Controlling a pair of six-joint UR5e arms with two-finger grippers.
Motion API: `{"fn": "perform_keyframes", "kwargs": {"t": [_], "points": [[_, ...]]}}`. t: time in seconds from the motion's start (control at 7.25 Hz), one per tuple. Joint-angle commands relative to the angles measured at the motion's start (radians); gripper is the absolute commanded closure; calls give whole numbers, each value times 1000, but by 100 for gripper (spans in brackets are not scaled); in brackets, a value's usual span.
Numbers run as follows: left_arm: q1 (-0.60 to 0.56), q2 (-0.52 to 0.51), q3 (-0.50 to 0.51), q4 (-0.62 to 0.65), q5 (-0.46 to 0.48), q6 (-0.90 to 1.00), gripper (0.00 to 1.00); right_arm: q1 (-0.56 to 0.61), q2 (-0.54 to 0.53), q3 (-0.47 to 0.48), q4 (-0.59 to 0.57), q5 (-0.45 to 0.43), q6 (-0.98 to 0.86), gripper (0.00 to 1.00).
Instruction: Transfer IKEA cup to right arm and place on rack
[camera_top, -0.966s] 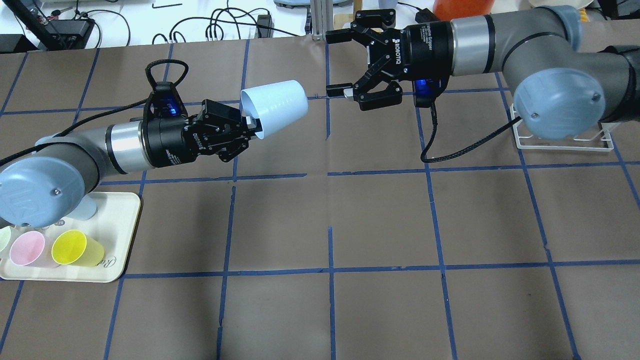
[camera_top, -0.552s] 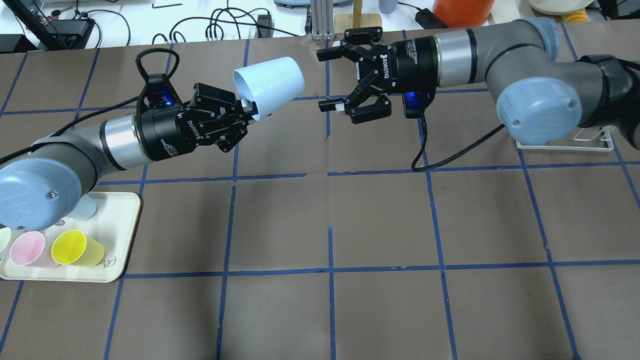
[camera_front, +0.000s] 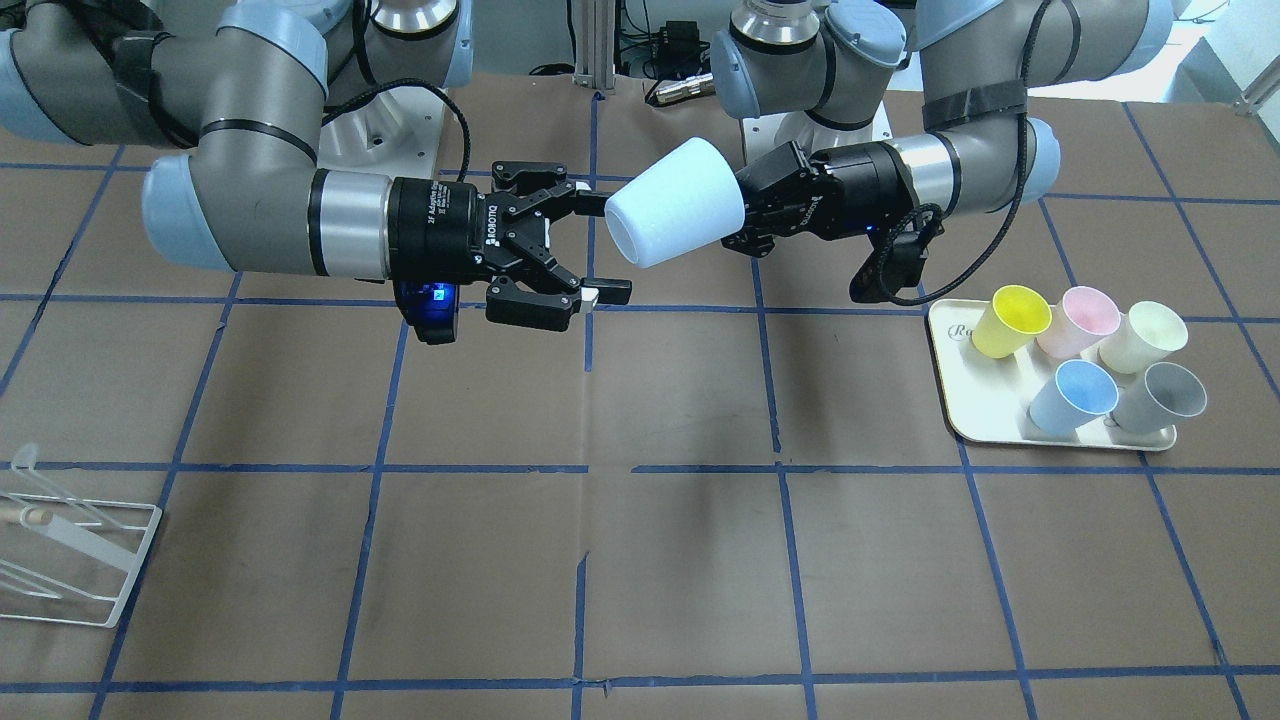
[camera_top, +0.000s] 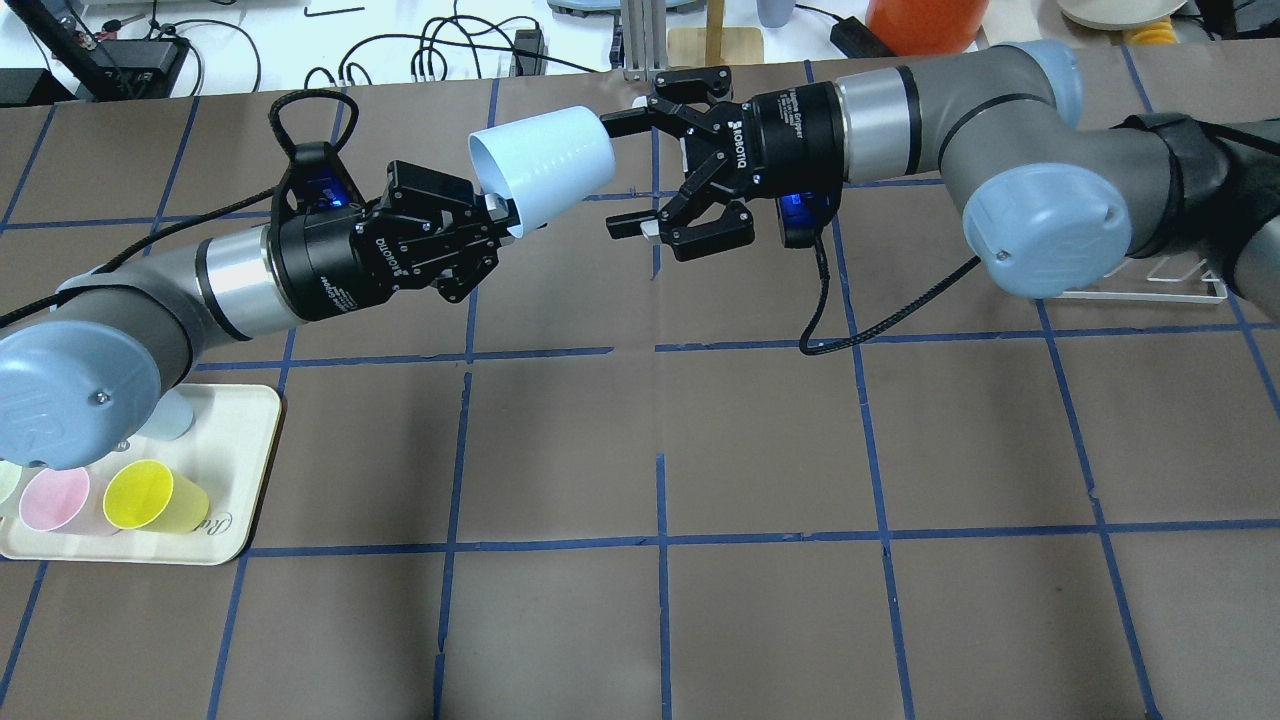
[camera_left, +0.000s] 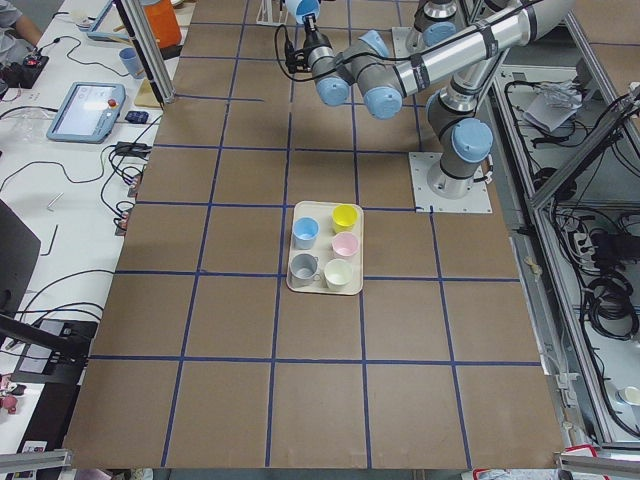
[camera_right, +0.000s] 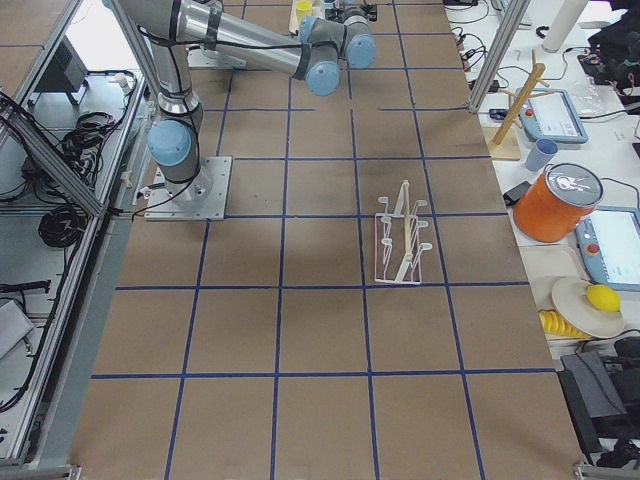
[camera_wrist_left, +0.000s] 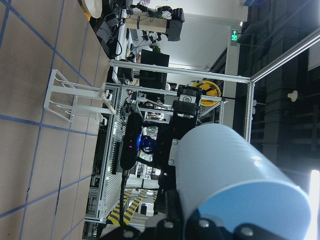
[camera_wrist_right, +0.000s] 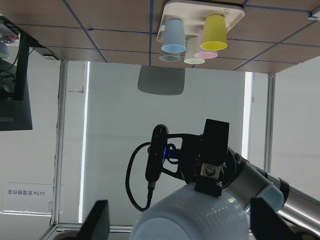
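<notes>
My left gripper (camera_top: 497, 218) is shut on the rim of the pale light-blue IKEA cup (camera_top: 545, 162), which it holds on its side above the table, base toward the right arm. My right gripper (camera_top: 620, 175) is open, and its fingertips reach level with the cup's base, one on each side, without touching. The front view shows the same: cup (camera_front: 675, 205), left gripper (camera_front: 748, 215), right gripper (camera_front: 600, 247). In the right wrist view the cup (camera_wrist_right: 195, 215) sits between the open fingers (camera_wrist_right: 97, 222). The white wire rack (camera_front: 70, 560) stands at the table's right end, partly behind the right arm in the overhead view (camera_top: 1140, 293).
A cream tray (camera_front: 965, 405) at the left end holds yellow (camera_front: 1008, 320), pink, cream, sky-blue (camera_front: 1072, 395) and grey cups. The brown table with blue tape lines lies below both arms. A black cable (camera_top: 880, 305) hangs from the right wrist.
My right gripper has moved left toward the cup, still open, until its fingertips flank the base. My left gripper has shifted the cup slightly up and back.
</notes>
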Motion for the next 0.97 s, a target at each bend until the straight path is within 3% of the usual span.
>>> {"fn": "perform_keyframes", "kwargs": {"t": [0.0,0.55,0.69,0.83], "points": [[-1,1,-2,-1,0,0,100,5,-5,-13,0,15,32,0],[-1,2,-2,-4,1,0,100,57,-8,-19,-72,26,107,0],[-1,2,-2,-4,1,1,100,57,-8,-19,-78,24,109,8],[-1,2,-2,-4,1,0,92,57,-8,-19,-78,24,111,38]]}}
